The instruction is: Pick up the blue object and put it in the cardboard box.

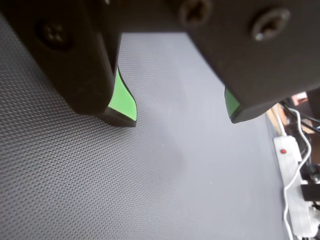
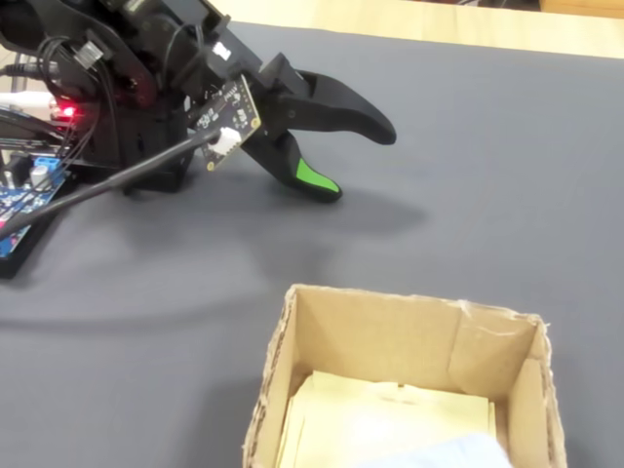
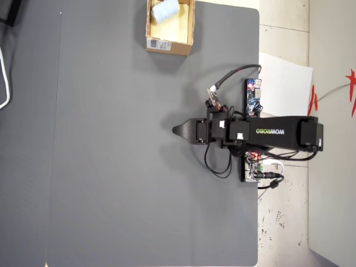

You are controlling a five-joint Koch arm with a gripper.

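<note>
The table (image 3: 111, 167), covered by a dark grey textured mat, fills most of the overhead view; its near end runs out of the fixed view. The black arm (image 3: 278, 132) lies on the right of the overhead view, with "WOWROBO" in green letters along it. The cardboard box (image 3: 186, 28) sits at the far top edge of the overhead view, partly cut off, with a white barcode label (image 3: 158, 44) on its outer side, too small to read. Inside it lies the blue object (image 3: 165, 11), only a pale corner of which shows at the bottom of the fixed view. The hand (image 1: 182, 120) is wide apart and empty, low over bare mat, well apart from the box.
</note>
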